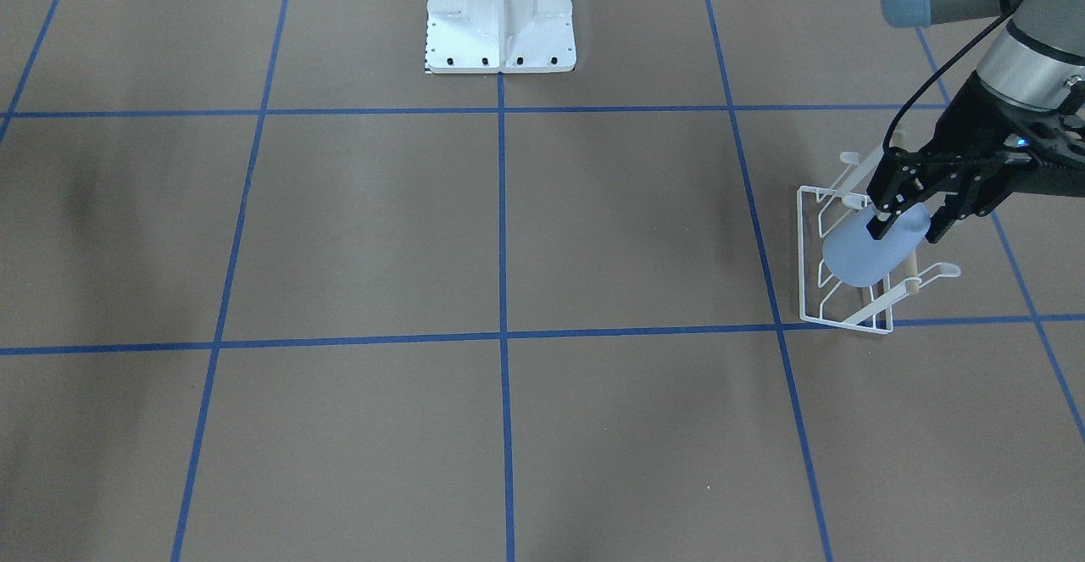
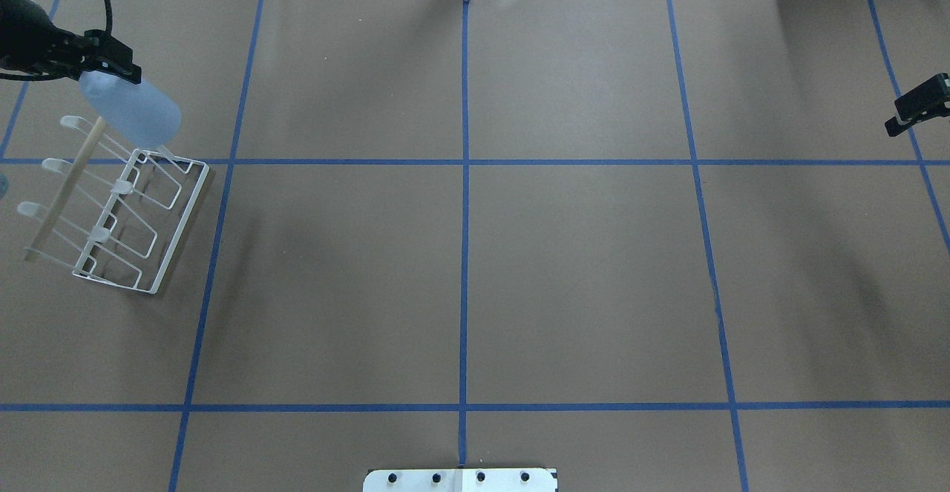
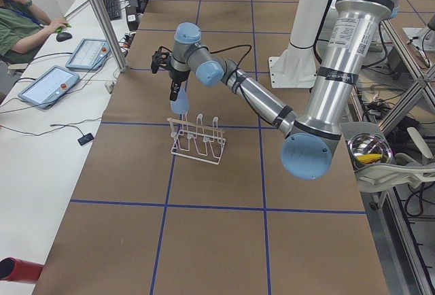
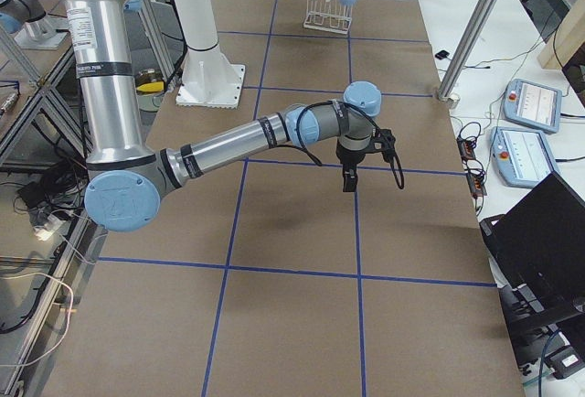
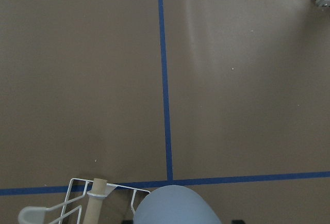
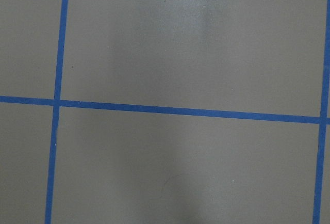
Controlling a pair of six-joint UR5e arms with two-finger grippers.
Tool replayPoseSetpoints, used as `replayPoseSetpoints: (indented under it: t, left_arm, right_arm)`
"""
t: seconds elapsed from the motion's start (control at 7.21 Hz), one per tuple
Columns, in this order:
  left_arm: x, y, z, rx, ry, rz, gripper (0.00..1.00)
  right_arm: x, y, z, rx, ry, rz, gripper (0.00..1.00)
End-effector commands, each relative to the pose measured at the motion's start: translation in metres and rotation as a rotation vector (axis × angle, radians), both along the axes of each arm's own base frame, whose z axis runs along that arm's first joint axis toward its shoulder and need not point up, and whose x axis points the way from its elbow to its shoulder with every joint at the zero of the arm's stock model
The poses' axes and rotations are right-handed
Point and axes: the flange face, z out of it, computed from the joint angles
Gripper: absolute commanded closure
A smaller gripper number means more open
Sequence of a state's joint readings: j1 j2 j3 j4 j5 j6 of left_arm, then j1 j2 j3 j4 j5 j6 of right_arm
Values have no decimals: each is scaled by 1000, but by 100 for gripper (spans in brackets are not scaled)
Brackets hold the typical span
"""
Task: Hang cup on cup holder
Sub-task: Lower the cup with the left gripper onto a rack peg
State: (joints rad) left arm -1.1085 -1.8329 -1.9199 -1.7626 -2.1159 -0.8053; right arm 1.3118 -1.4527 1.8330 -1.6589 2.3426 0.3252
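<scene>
Above the far end of the cup holder [image 1: 800, 257], over its outermost prongs, the left gripper [image 1: 909, 221] was clenched on the pale blue cup [image 1: 865, 257] and held it tilted, rim downward. Well apart from the cup holder, the right gripper [image 2: 916, 106] hung over the brown table [image 2: 579, 269] — its jaws were parted wide.

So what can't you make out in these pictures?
- Whether a holder prong is inside the cup: the cup's wall hides it in the front and overhead views.
- Cup in the left wrist view: the bottom edge cuts it off.
- Right gripper: overhead, cut by the right edge.
</scene>
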Motion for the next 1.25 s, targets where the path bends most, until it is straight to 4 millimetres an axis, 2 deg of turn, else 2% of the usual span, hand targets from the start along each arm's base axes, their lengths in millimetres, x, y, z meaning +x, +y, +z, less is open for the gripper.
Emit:
replayPoseSetpoints:
  t: [0.0,0.28,0.55,0.69,0.97,1.11]
  left_arm:
    - [5,-1,8,-10,-16,-2,100]
    - [8,-3,17,-26,-24,3,100]
    - [23,0,22,-39,-30,26,100]
    - [24,0,22,-39,-30,27,100]
    - [30,-3,36,-61,-44,35,100]
    - [30,-2,39,-67,-47,35,70]
  right_arm:
    - [0,0,0,-1,0,0,0]
    - [0,1,1,-2,1,0,0]
    - [2,0,2,0,13,4,0]
    - [2,0,2,2,12,4,0]
    - [2,1,-2,8,7,3,0]
    - [2,4,2,3,10,2,0]
